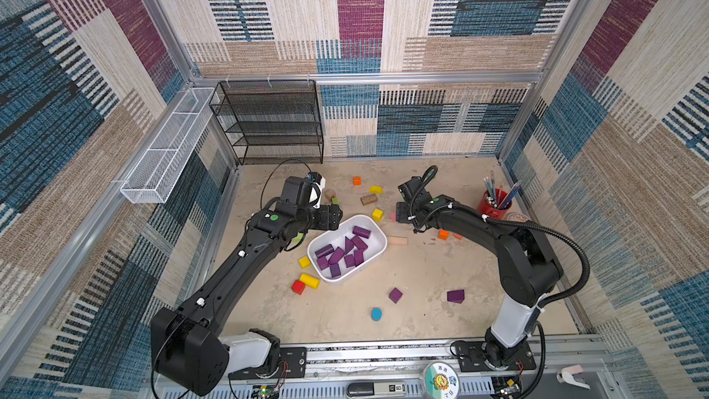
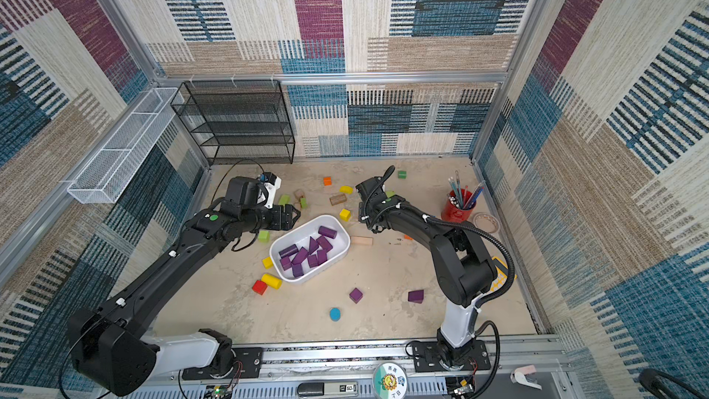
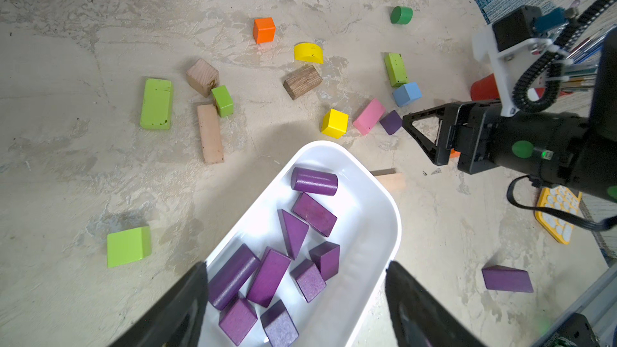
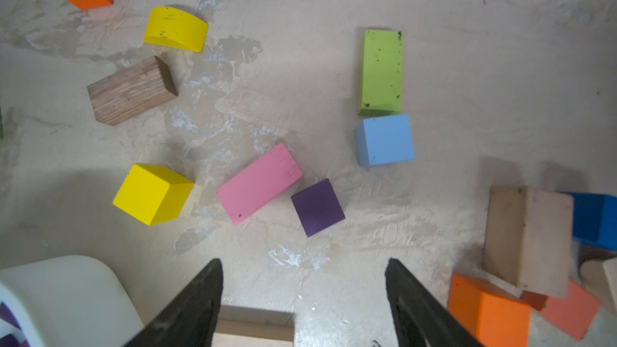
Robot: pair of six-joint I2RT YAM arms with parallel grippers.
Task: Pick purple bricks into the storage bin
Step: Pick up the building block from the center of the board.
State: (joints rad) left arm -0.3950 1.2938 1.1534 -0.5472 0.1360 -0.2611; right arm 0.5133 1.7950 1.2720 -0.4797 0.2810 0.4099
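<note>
1. Nearest the left wrist lens, the left jaws are standing wide apart and gripping nothing, hanging over one end of the storage bin point(image 3: 384, 201).
2. Both top views are showing the storage bin point(image 1: 374, 241) point(image 2: 339, 241) sitting mid-surface between the two arms.
3. It is holding the purple bricks point(image 3: 314, 215). Nine are countable in the left wrist view, among them two cylinders, a wedge and several blocks.
4. The right jaws are also standing apart, with nothing between them, and hovering low over the surface.
5. A stray purple cube point(image 4: 317, 206) is lying just beside the pink bar point(image 4: 258, 183), near the right jaws. Only the wrist views are showing it point(image 3: 390, 122); in the top views the right arm point(image 1: 479, 232) is covering it.
6. A front purple cube point(image 1: 395, 295) and a sloped purple block point(image 1: 455, 295) are lying on the surface well apart from the bin. Both top views are showing the pair, while the left wrist view is catching only the block point(image 3: 507, 279).
7. A red cup point(image 1: 495, 205) is holding pens at the far right.
8. Only the top views are showing the white wire basket point(image 1: 165, 147) and the black mesh rack point(image 1: 268, 120).
</note>
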